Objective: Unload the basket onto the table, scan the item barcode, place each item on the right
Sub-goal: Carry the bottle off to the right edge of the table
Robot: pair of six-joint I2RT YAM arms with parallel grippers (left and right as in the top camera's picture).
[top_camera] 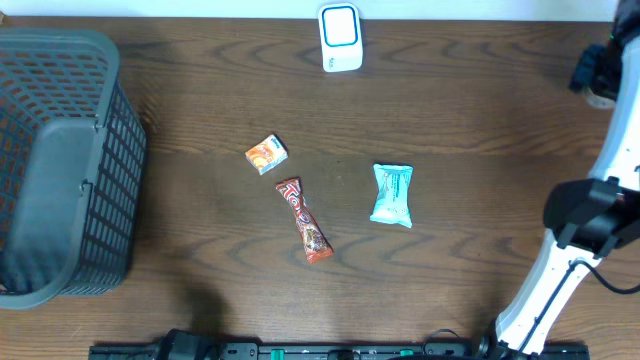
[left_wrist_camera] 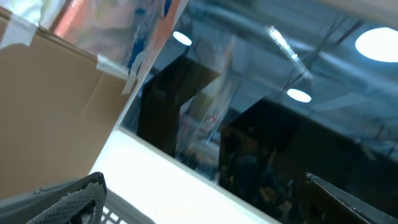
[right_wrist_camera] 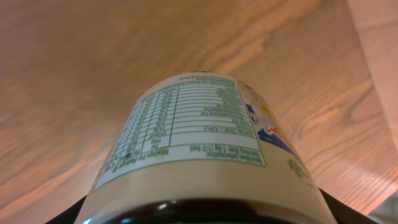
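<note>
A: Starting from the left, what is recorded?
B: A grey basket (top_camera: 60, 160) is noted; the left gripper (left_wrist_camera: 205, 180) is seen spread wide, nothing within it.
A: And further right?
B: The scanner (top_camera: 340, 38) is stood at the table (top_camera: 200, 300)'s far edge; the labelled bottle (right_wrist_camera: 193, 143) is clamped in the right gripper (top_camera: 597, 75), far right corner.

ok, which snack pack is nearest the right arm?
The light blue packet, rightmost of three; the orange pack and red bar lie further left.
</note>
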